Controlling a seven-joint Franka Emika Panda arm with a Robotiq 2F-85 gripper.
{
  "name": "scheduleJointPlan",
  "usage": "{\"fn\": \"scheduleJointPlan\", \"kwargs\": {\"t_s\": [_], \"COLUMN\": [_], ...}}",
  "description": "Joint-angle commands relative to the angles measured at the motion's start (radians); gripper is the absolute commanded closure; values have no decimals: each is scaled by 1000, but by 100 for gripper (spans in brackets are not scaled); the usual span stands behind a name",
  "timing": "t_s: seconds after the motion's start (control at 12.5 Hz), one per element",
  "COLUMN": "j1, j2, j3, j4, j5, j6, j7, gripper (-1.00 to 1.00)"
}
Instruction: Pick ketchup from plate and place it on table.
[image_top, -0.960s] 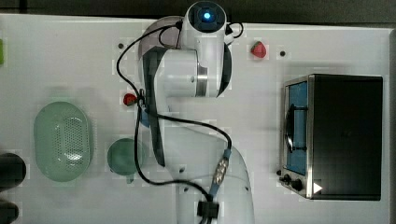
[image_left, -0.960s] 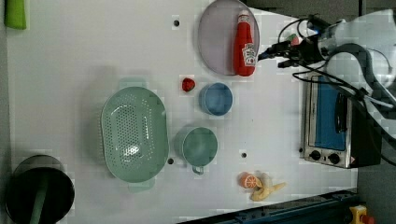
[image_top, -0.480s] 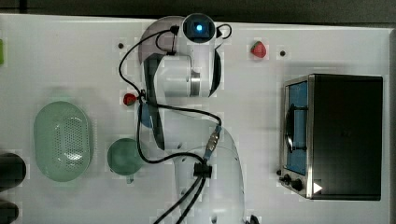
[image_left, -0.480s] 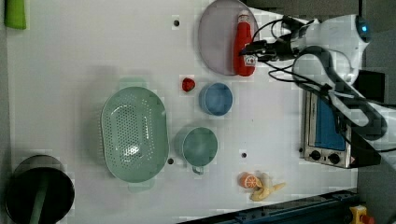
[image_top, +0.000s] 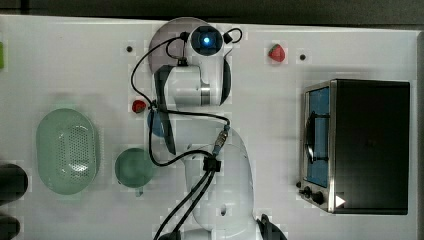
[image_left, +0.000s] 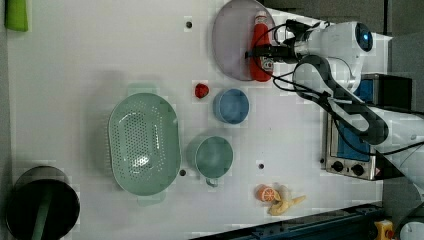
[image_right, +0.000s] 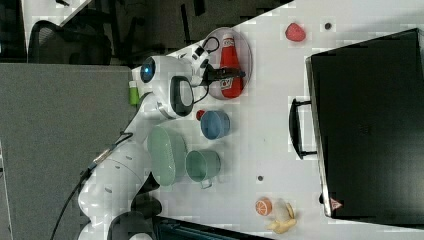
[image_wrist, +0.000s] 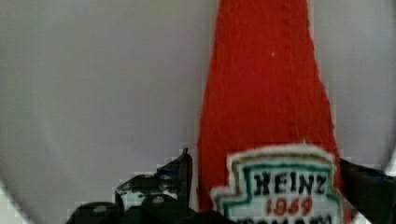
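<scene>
A red ketchup (image_left: 259, 52) bottle lies flat on the lilac plate (image_left: 231, 42), near the plate's edge at the left view's right, its white cap toward the left view's top. The white arm, which a second ago hung off the plate at the left view's right, has reached in over it. Its gripper (image_left: 261, 52) is spread wide, one finger (image_wrist: 183, 170) on each side of the bottle's labelled body, not yet clamped. The bottle has not moved. On the table (image_left: 100, 50) nearby sit a strawberry (image_left: 201, 90) and a blue dish (image_left: 231, 106).
</scene>
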Motion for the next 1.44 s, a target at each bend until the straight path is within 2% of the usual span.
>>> {"fn": "scheduleJointPlan", "kwargs": {"t_s": [0.08, 0.24, 0.56, 0.8, 1.2, 1.44], "j1": [-2, -3, -5, -22, -63, -71], "j2": [-16, -23, -69, -177, -432, -576], "j3": [-1, 0, 1, 1, -10, -42], "j4": [28, 35, 35, 26, -6, -101], "j5": [4, 5, 11, 49, 62, 62], "j6": [14, 12, 3, -45, -411, -571], "j7": [-53, -52, -45, 2, 2, 60], "gripper": [-68, -20, -17, -17, -17, -17]}}
